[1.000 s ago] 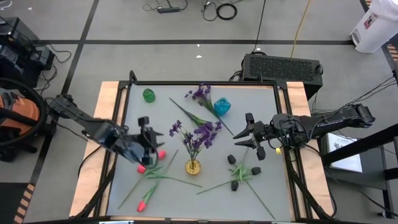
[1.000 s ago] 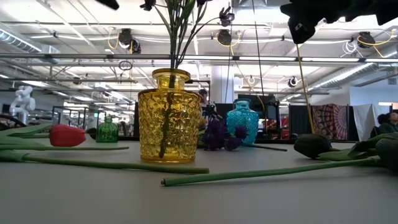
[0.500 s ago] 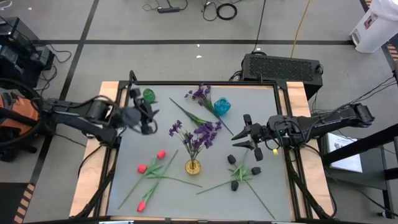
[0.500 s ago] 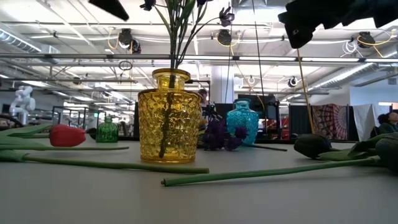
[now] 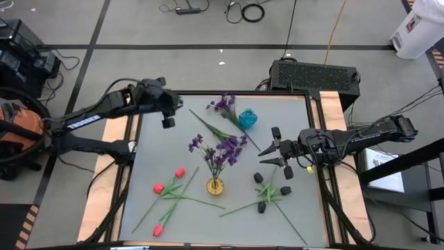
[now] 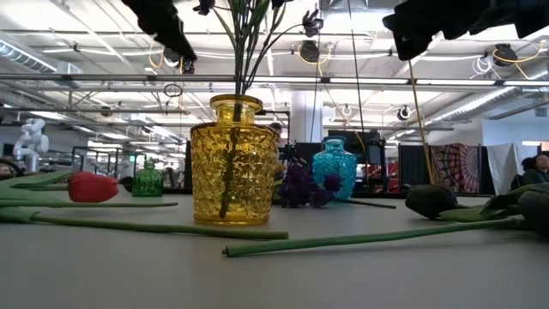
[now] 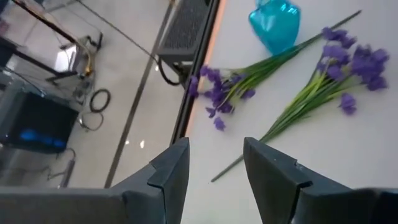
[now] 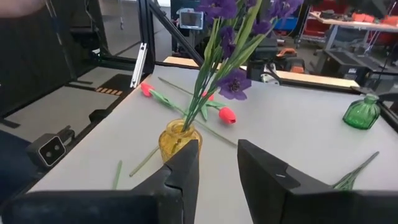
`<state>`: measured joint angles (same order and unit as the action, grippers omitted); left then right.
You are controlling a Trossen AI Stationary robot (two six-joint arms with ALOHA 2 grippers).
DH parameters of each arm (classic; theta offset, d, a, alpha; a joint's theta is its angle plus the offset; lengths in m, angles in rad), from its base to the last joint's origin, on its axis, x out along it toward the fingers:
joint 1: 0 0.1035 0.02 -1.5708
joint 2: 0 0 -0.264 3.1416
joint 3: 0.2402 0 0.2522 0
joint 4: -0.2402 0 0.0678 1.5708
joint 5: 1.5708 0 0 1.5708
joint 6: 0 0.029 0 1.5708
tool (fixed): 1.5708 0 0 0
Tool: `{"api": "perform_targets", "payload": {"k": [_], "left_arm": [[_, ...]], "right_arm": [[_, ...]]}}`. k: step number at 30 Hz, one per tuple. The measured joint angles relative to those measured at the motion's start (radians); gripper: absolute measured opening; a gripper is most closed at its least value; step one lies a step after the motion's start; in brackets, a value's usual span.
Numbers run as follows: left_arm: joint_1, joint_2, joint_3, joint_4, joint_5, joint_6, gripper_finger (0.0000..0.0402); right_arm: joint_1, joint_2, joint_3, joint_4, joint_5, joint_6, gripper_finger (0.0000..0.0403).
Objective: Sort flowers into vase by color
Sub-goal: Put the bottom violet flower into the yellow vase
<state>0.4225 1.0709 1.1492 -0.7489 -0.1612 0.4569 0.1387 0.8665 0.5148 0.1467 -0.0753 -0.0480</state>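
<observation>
The left gripper (image 5: 168,111) hovered parted and empty, purple sprays (image 5: 223,105) just ahead; the right gripper (image 5: 272,146) hung parted, empty, facing the yellow vase (image 5: 215,185) of purple flowers (image 5: 220,148).

A grey floor (image 5: 208,28) crossed by dark tape lines surrounds the table — loose cables (image 5: 243,10) lie on it at the far side, with a black perforated box (image 5: 316,73) nearby. Level across the table, the hall shows white ceiling beams (image 6: 94,79), hanging lamps (image 6: 310,50) and a patterned hanging cloth (image 6: 461,167) — a white container (image 5: 416,28) stands at one corner.
</observation>
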Motion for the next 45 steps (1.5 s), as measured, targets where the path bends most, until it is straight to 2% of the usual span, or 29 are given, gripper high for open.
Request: {"api": "perform_targets", "payload": {"k": [5,9,16,25,33,45], "left_arm": [[0.096,0.098,0.0,0.055,0.137,0.069,0.016],[0.132,0.198,0.0,0.102,0.221,0.115,0.016],[0.14,0.348,0.0,0.108,0.229,0.211,0.016],[0.14,0.467,0.0,0.115,0.239,0.28,0.016],[0.123,0.547,0.0,0.116,0.239,0.344,0.016],[0.04,0.625,0.0,0.157,0.245,0.364,0.016]], "right_arm": [[0.0,0.0,0.0,0.0,0.0,0.0,0.0102],[0.0,0.0,0.0,0.0,0.0,0.007,0.0102],[0.0,0.0,0.0,-0.001,0.0,0.009,0.0102],[0.001,0.0,0.0,-0.001,0.0,0.01,0.0102],[0.001,0.0,0.0,-0.001,0.0,0.01,0.0102],[0.001,0.0,0.0,-0.016,0.0,0.008,0.0102]]}}
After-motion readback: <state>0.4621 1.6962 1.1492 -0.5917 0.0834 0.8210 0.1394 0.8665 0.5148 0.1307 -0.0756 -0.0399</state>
